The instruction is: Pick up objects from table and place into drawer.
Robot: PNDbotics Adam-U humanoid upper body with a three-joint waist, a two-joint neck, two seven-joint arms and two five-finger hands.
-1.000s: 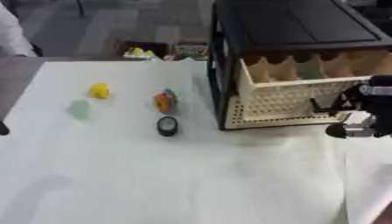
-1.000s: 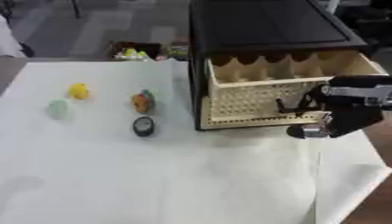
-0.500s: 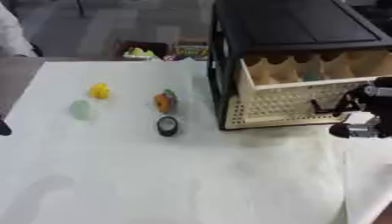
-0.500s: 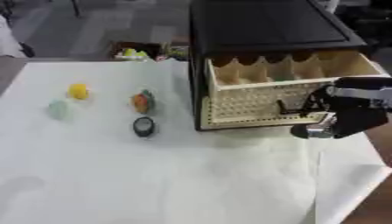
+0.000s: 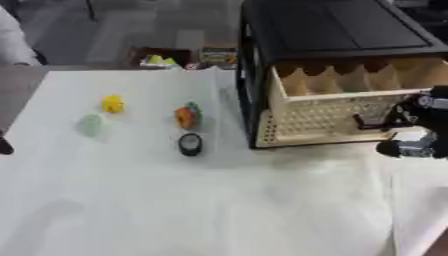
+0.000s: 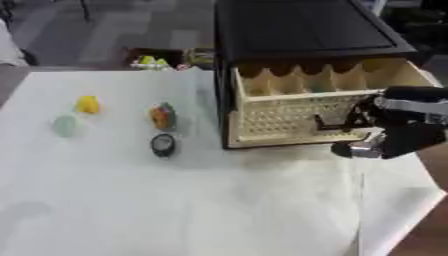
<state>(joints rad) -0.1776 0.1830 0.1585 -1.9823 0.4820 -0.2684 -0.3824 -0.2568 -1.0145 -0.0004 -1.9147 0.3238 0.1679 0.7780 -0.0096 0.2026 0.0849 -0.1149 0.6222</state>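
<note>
**A:** Right hand [image 6: 398, 131] sits at the front of the drawer [image 6: 297, 112], over on the right side of the table [image 6: 201, 200]. It's up against the perforated cream front panel, by the small dark handle [image 6: 325, 123].

**B:** Has it got hold of that handle?

**A:** Can't tell from here. The hand is a dark mass with a silver part at the bottom, and the fingers blur into the handle. I can't say whether they're curled or straight.

**B:** And the drawer?

**A:** Pulled out from the black cabinet [image 6: 302, 35]. You can see down into it: a row of scalloped dividers along the back, with something pale greenish in one of the compartments, too blurred to name.

**B:** What about the things to pick up?

**A:** All out on the white cloth, left of the cabinet. A yellow object [image 5: 112, 104] farthest back, a pale green object [image 5: 92, 124] just in front of it. Nearer the cabinet, an orange and green object [image 5: 187, 116], and just in front of that a dark round object [image 5: 190, 143] with a light centre. None of them touching, none near the hand.

**B:** The left hand?

**A:** Just a dark tip in sight, at the far left edge. There's a box [image 5: 157, 57] of yellowish odds and ends on the floor past the far edge of the table.
</note>
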